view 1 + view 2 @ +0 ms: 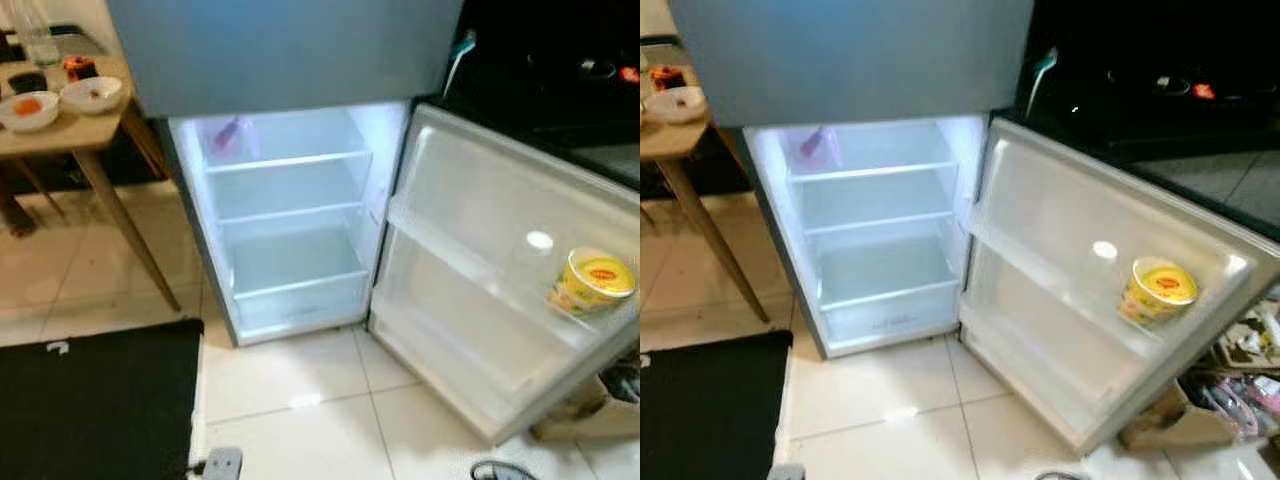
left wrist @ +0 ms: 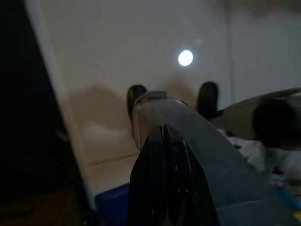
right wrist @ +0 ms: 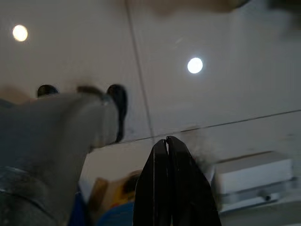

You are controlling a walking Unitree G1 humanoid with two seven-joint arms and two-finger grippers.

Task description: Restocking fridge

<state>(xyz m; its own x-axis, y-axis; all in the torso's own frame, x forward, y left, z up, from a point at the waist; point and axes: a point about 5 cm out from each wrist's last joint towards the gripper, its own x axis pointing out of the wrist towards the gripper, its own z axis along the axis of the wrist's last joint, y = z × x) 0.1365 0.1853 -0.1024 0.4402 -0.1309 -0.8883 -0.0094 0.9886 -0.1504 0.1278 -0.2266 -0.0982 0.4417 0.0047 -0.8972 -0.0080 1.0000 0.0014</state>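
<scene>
The fridge stands in front of me with its lower door swung open to the right. Its lit compartment has glass shelves, and a small pink item sits on the top one. A yellow noodle cup stands on the door's shelf. My left gripper hangs over the tiled floor with its fingers pressed together, holding nothing. My right gripper hangs the same way, shut and empty.
A wooden table at the far left carries two white bowls and a bottle. A black mat lies at the lower left. A cardboard box of clutter sits under the open door. A dark counter runs behind it.
</scene>
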